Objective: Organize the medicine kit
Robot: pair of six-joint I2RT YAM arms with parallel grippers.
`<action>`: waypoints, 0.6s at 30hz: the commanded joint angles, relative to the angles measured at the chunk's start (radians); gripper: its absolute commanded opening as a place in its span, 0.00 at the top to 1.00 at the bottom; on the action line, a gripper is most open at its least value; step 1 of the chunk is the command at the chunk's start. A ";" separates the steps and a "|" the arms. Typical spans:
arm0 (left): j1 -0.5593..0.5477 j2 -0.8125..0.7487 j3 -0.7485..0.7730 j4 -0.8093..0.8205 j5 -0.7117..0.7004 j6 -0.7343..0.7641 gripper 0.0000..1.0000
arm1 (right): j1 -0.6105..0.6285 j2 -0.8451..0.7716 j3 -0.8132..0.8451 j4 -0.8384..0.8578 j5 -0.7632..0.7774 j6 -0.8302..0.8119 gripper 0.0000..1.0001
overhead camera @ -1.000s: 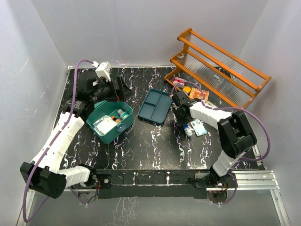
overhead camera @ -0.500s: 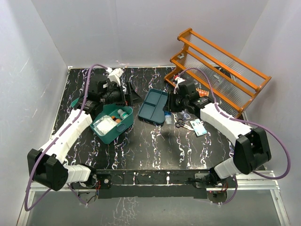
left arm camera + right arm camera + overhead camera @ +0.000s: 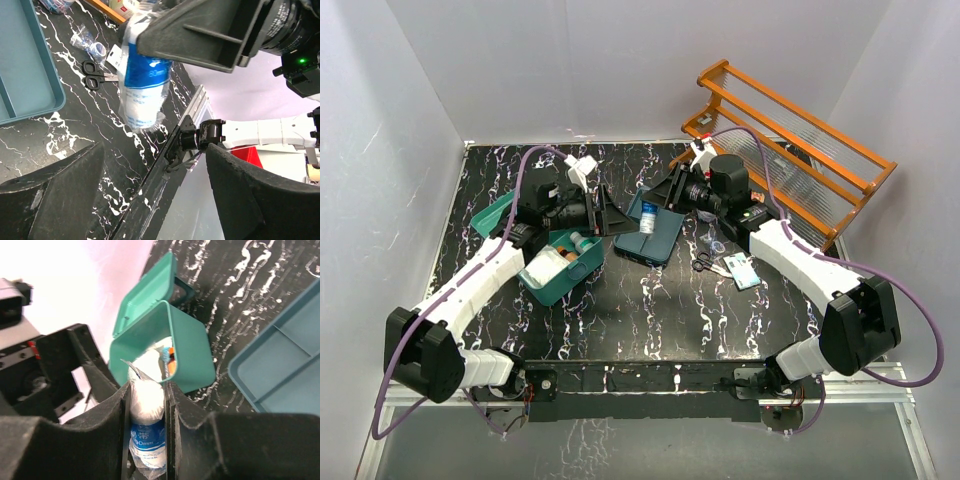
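The right gripper [image 3: 147, 386] is clamping a wrapped roll [image 3: 142, 85] with a blue label, its fingers pressing on both sides of the roll's upper end while the rest is hanging free below them. It is holding the roll above the table [image 3: 620, 310], over the blue tray [image 3: 668, 240]. The left gripper [image 3: 152, 150] is facing the roll from the kit's side with its jaws standing wide apart, grasping nothing and not touching the roll. The kit is sitting left of centre on the table, just left of the tray, with its lid hanging open toward the far left; a white pack and a small bottle are lying inside it. Scissors [image 3: 92, 75] and a few small packets are lying on the table to the right of the tray, near the foot of the orange rack [image 3: 790, 130], which is standing at the far right corner
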 commanded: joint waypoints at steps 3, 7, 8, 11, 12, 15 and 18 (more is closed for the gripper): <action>-0.003 0.003 0.007 0.075 -0.008 -0.072 0.26 | -0.003 -0.005 0.039 0.182 -0.104 0.111 0.82; -0.003 0.022 0.003 0.142 0.008 -0.116 0.30 | -0.003 0.002 0.029 0.210 -0.128 0.146 0.82; -0.003 0.023 -0.001 0.160 0.012 -0.123 0.31 | -0.002 0.002 0.025 0.216 -0.134 0.151 0.82; -0.003 0.030 -0.003 0.174 0.009 -0.127 0.33 | -0.002 0.006 0.021 0.232 -0.148 0.161 0.82; -0.004 0.034 -0.004 0.178 0.006 -0.129 0.33 | -0.001 0.008 0.021 0.237 -0.156 0.165 0.82; -0.004 0.041 -0.009 0.203 -0.001 -0.146 0.36 | 0.000 0.015 0.021 0.244 -0.175 0.166 0.82; -0.004 0.044 -0.019 0.250 -0.001 -0.174 0.38 | 0.003 0.021 0.020 0.247 -0.190 0.167 0.82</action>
